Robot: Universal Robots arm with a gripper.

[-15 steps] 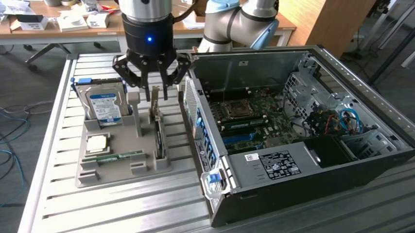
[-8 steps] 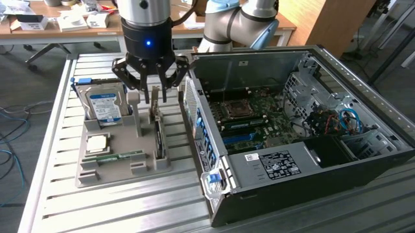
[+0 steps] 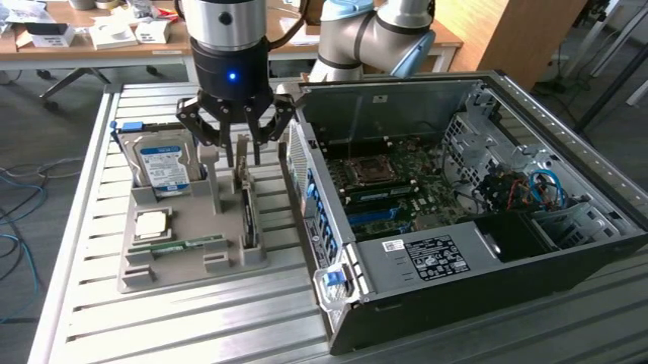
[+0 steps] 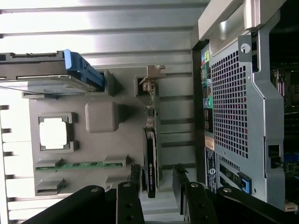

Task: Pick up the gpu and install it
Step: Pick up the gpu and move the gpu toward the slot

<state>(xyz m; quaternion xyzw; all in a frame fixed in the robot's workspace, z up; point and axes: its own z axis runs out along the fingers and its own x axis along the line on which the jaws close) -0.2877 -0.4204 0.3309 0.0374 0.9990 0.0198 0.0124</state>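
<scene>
The gpu stands on its long edge in a slot of the grey holder tray, a thin dark card with a brownish edge. My gripper hangs straight above the card's middle, open, its fingers a little above the top edge. In the wrist view the gpu appears edge-on, running lengthwise in line with the gap between the two black fingers. The gripper holds nothing. The open computer case lies at the exterior view's right, motherboard exposed.
On the same tray stand a silver hard drive with a blue label, a square processor chip and a green memory stick. The case's perforated rear panel sits close beside the tray. The slatted metal table extends forward.
</scene>
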